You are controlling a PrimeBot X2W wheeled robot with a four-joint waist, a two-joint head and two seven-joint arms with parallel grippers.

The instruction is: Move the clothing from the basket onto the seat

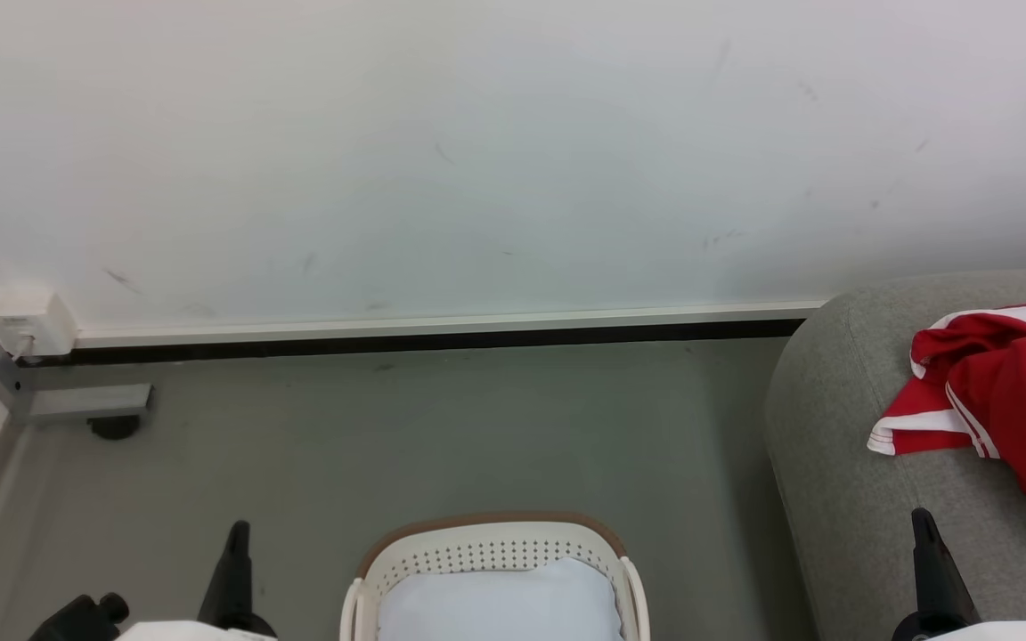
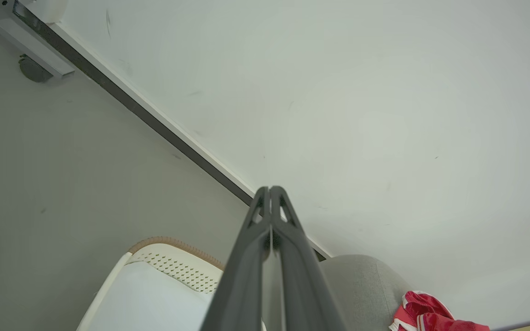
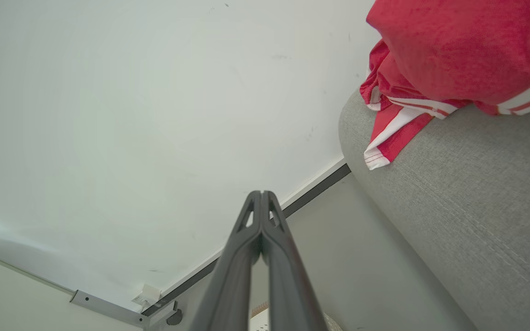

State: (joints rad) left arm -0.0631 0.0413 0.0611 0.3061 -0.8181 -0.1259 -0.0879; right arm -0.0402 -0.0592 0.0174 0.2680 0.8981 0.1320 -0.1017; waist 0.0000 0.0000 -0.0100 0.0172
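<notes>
My left tool (image 1: 238,532) is closed, its two dark fingers pressed together toward the tips, and it holds nothing. It stands above the grey floor (image 1: 442,427), to the left of the basket (image 1: 486,523). My right tool (image 1: 923,521) is closed in the same way and is also empty. It stands over the near part of the seat (image 1: 842,463).

The clothing (image 1: 1012,383) lies on the seat, toward its right side, as a crumpled red heap with white stripes. One white-edged corner points toward the rounded left edge of the seat. I cannot tell if the heap is one piece or two. It touches neither tool.

The basket stands on the floor between my two tools, near the seat but apart from it. Inside it lies something pale and smooth (image 1: 500,605) that reaches nearly to the rim. Behind everything, a white wall (image 1: 513,160) meets the floor along a dark strip.
</notes>
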